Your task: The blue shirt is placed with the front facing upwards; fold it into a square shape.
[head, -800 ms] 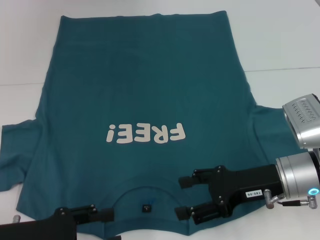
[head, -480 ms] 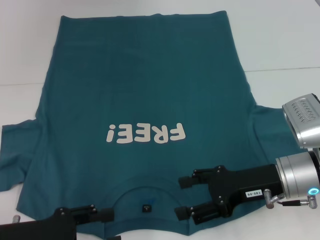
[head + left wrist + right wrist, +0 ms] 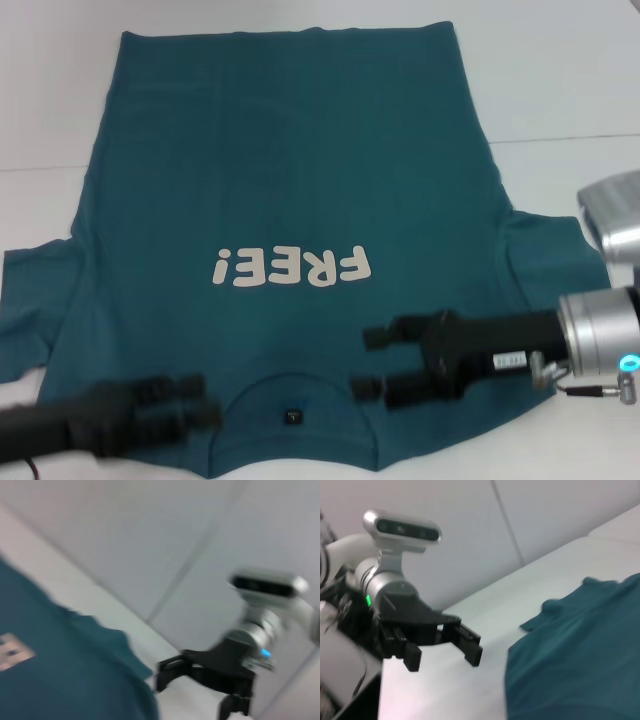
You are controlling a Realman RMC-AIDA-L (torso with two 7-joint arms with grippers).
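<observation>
Teal-blue shirt [image 3: 290, 200] lies flat, words up; both grippers hover open by the collar [image 3: 290, 400], left gripper [image 3: 185, 398], right gripper [image 3: 375, 362], holding nothing, probably ready to grab it.

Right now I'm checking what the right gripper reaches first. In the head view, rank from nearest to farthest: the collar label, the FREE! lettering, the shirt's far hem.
From the right gripper, open over the blue shirt:
1. Collar label, toward the robot's left, near edge.
2. FREE! lettering, just beyond the fingers; close to the label's distance, so this order is loose.
3. Far hem, clearly farthest.
</observation>
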